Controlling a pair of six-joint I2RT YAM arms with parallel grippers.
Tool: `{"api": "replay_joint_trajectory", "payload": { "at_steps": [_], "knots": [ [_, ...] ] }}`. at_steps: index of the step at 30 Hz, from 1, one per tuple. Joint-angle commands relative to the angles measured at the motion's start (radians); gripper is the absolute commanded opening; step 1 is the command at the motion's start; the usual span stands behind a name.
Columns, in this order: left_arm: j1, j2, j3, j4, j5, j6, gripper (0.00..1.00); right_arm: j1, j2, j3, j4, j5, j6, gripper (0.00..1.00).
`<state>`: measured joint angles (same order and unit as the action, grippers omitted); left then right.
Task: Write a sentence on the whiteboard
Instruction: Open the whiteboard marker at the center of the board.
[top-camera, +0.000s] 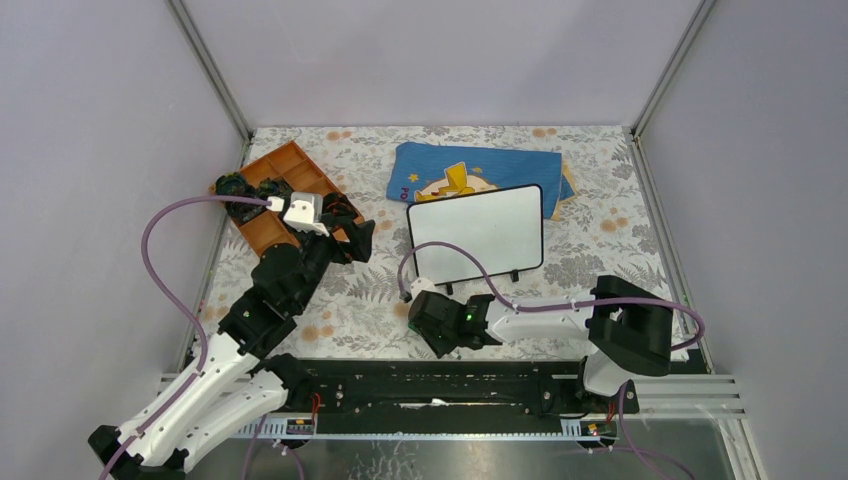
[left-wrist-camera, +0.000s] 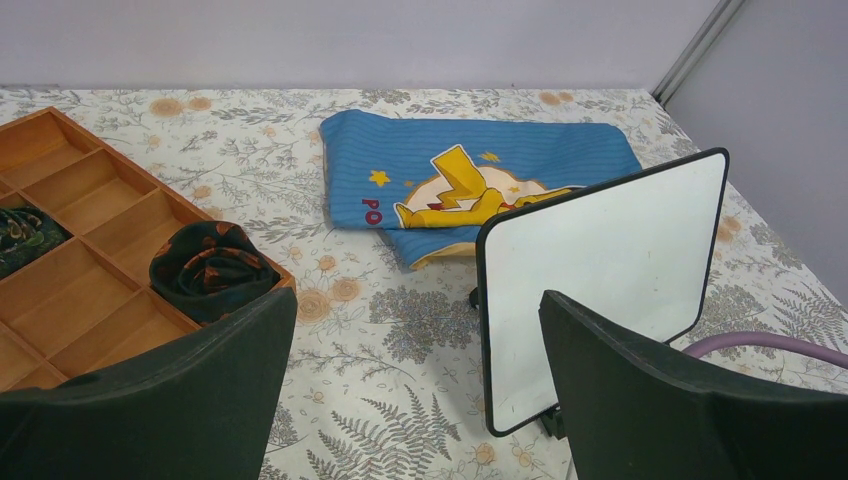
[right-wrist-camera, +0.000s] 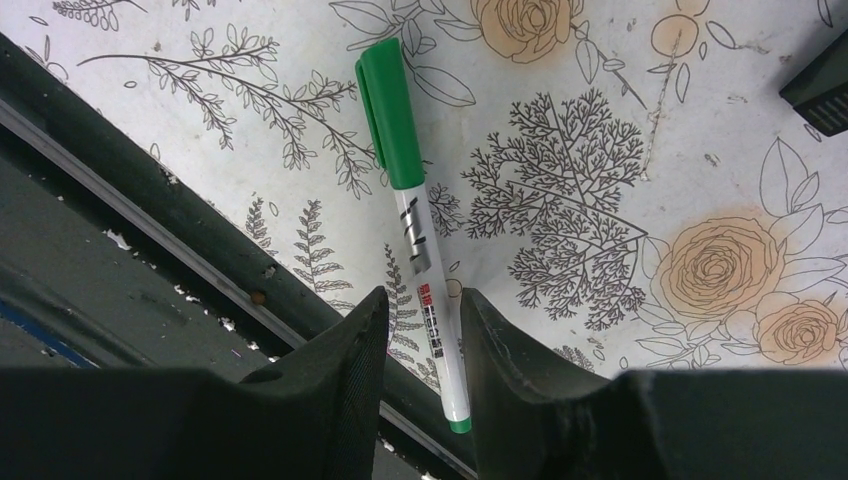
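Observation:
The whiteboard (top-camera: 475, 235) stands upright on its black feet mid-table, and its face is blank; no green sentence shows. It also shows in the left wrist view (left-wrist-camera: 610, 270). A white marker with a green cap (right-wrist-camera: 405, 190) lies on the floral cloth near the table's front edge. My right gripper (right-wrist-camera: 423, 300) is low over it, jaws partly open astride its rear end, and the right finger touches the barrel. In the top view the right gripper (top-camera: 430, 325) hides the marker. My left gripper (top-camera: 355, 240) is open and empty, left of the board.
An orange compartment tray (top-camera: 275, 175) sits at back left and holds a dark rolled cloth (left-wrist-camera: 210, 270). A blue cloth with a yellow cartoon figure (top-camera: 480, 170) lies behind the whiteboard. The black front rail (right-wrist-camera: 150, 230) runs just beside the marker's tail.

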<state>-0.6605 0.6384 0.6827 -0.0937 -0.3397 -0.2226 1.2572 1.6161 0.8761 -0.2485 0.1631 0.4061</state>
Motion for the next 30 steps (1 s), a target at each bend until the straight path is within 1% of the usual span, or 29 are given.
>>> {"api": "replay_joint_trajectory", "payload": {
  "at_steps": [1,10,15,19,23,30],
  "knots": [
    [-0.002,-0.005,-0.008,0.048,-0.003,0.000,0.99,0.010,0.006,-0.006,0.019,0.021,0.025,0.38],
    [-0.001,0.004,-0.007,0.048,0.002,-0.001,0.99,0.010,0.000,-0.038,0.016,0.032,0.046,0.33],
    [-0.002,0.009,-0.007,0.048,0.004,-0.001,0.99,0.010,-0.017,-0.061,0.009,0.059,0.065,0.24],
    [-0.002,0.010,-0.009,0.050,0.008,-0.002,0.99,0.010,-0.065,-0.089,0.020,0.069,0.087,0.16],
    [-0.001,0.012,-0.010,0.051,0.015,-0.003,0.99,0.010,-0.132,-0.099,0.012,0.095,0.100,0.00],
    [-0.002,-0.010,-0.022,0.068,0.039,-0.004,0.99,0.010,-0.297,-0.106,-0.008,0.148,0.105,0.00]
  ]
}}
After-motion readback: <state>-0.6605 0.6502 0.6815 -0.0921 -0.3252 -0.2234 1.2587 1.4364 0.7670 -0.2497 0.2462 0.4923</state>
